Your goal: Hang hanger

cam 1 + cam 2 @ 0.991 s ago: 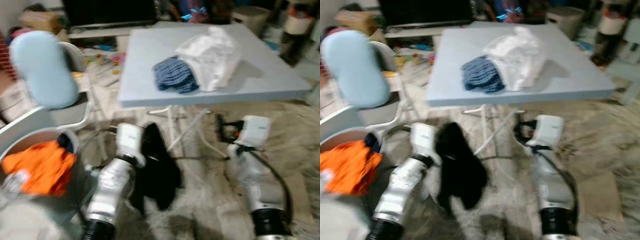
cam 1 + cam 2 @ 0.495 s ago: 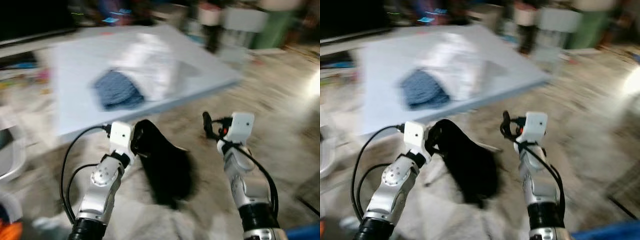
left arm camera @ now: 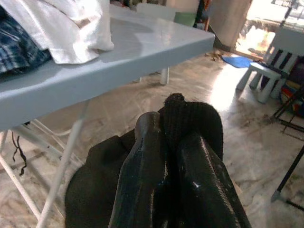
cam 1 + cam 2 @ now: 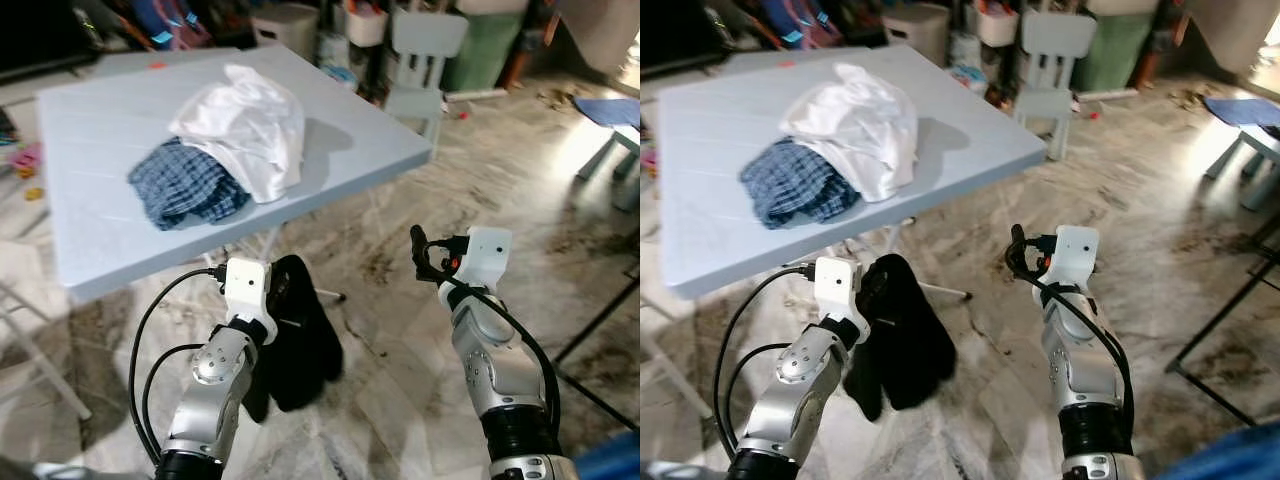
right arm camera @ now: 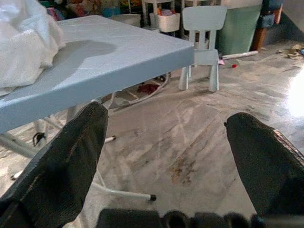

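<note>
A black garment (image 4: 300,345) hangs limp below my left gripper (image 4: 278,292), which is shut on its top edge in front of the table. In the left wrist view the two black fingers (image 3: 147,161) are pressed together with the dark knit fabric (image 3: 192,118) bunched between and over them. My right gripper (image 4: 420,256) is held up at the right, over the marble floor, open with nothing in it. Its fingers (image 5: 66,161) stand wide apart in the right wrist view.
A pale blue table (image 4: 90,240) stands ahead to the left with a white cloth (image 4: 250,120) and a blue plaid cloth (image 4: 185,185) on it. A small chair (image 4: 425,50) and bins stand behind. A black metal frame (image 4: 600,320) is at the right.
The camera has swung to the right, so the table now lies to the left and the laundry basket is out of view. The left gripper still holds the black garment.
</note>
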